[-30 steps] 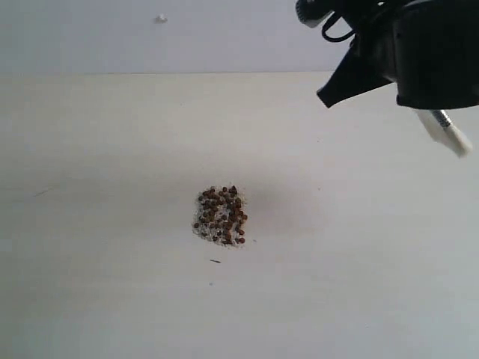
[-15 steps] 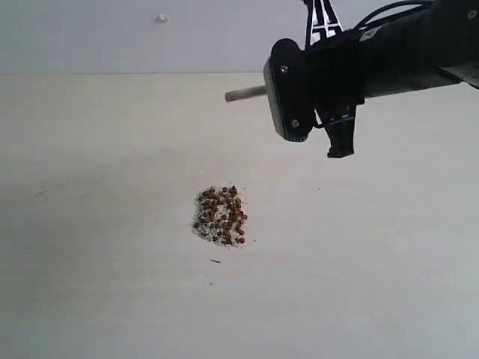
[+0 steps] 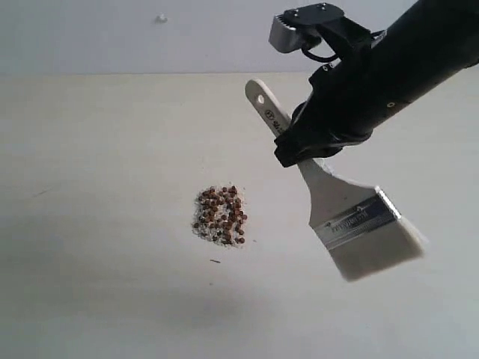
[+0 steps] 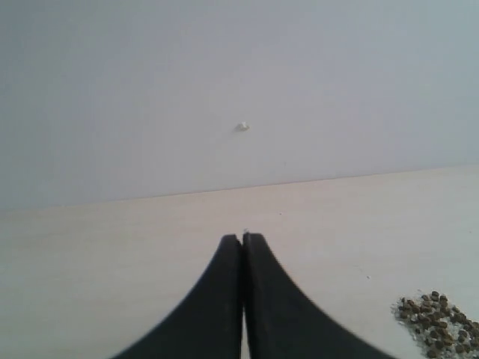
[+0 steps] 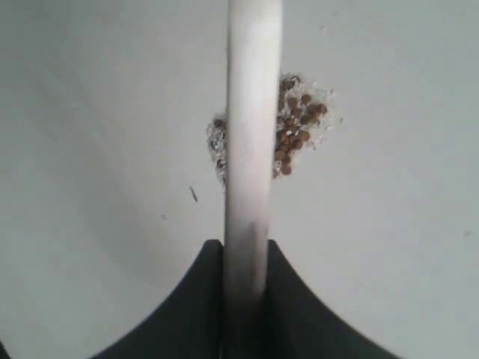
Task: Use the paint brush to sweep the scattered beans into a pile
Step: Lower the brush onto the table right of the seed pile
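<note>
Change: paint brush (image 3: pixel 352 217) swings round, bristles now low at 3 o'clock of beans (image 3: pixel 220 216) | beans: one tight pile on worktop (image 3: pixel 90 224) | right hand (image 3: pixel 297 148): clamped on paint brush | left hand (image 4: pixel 242 247): closed, empty | task: seems nearly done.

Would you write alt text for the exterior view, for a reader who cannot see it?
The right hand grips the paint brush by its wooden handle over a pale table, bristles angled down. The beans lie in one compact pile left of the bristles, apart.

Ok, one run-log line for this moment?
right gripper: shut on paint brush, apart from beans | beans: one tight pile | left gripper: shut, empty
</note>
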You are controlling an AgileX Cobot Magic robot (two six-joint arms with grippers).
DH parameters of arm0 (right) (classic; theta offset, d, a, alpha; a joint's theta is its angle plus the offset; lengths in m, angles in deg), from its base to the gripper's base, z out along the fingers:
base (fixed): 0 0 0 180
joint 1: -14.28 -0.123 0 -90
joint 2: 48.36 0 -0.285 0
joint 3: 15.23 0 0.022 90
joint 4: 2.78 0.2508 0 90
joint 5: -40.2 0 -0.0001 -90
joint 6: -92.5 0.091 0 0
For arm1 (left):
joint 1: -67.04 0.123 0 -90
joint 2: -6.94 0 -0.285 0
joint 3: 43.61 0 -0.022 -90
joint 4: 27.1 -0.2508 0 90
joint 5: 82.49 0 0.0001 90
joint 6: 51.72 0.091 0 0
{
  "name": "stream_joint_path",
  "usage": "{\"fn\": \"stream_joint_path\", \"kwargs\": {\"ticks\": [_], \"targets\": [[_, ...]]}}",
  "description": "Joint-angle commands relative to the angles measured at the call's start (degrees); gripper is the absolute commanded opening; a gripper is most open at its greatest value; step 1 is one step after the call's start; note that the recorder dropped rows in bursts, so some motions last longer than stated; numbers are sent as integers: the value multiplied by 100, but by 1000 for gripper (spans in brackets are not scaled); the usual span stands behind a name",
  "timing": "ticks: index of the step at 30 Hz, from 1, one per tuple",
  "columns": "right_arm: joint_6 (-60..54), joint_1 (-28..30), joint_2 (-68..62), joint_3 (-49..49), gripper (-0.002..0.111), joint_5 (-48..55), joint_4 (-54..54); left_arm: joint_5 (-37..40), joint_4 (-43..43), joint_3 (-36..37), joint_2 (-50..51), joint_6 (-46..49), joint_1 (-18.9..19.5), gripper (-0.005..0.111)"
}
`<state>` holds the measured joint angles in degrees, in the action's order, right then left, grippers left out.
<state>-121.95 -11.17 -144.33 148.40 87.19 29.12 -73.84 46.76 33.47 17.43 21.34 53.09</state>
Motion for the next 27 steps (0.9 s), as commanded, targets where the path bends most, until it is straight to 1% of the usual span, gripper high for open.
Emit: {"fn": "stream_joint_path", "kwargs": {"ticks": [1, 5, 7, 10, 14, 17, 20, 23, 27], "targets": [[-11, 434, 47, -336, 0, 101, 929, 8, 26, 14, -29, -20, -5, 0], [-997, 928, 36, -636, 0, 218, 2176, 8, 26, 14, -29, -20, -5, 0], [-1391, 1280, -42, -747, 0, 233, 2583, 8, 26, 14, -29, -20, -5, 0], [-1800, 1716, -272, -790, 0, 334, 2766, 8, 26, 14, -29, -20, -5, 0], [-2257, 2108, -762, -790, 0, 489, 3227, 8, 26, 14, -29, -20, -5, 0], [-2798, 2260, -1215, -790, 0, 604, 3845, 8, 26, 14, -29, -20, -5, 0], [-3241, 2284, -1696, -790, 0, 627, 4380, 8, 26, 14, -29, -20, -5, 0], [-3445, 2284, -2073, -790, 0, 612, 4637, 8, 26, 14, -29, -20, -5, 0], [-3482, 2286, -2419, -790, 0, 541, 4722, 8, 26, 14, -29, -20, -5, 0]]}}
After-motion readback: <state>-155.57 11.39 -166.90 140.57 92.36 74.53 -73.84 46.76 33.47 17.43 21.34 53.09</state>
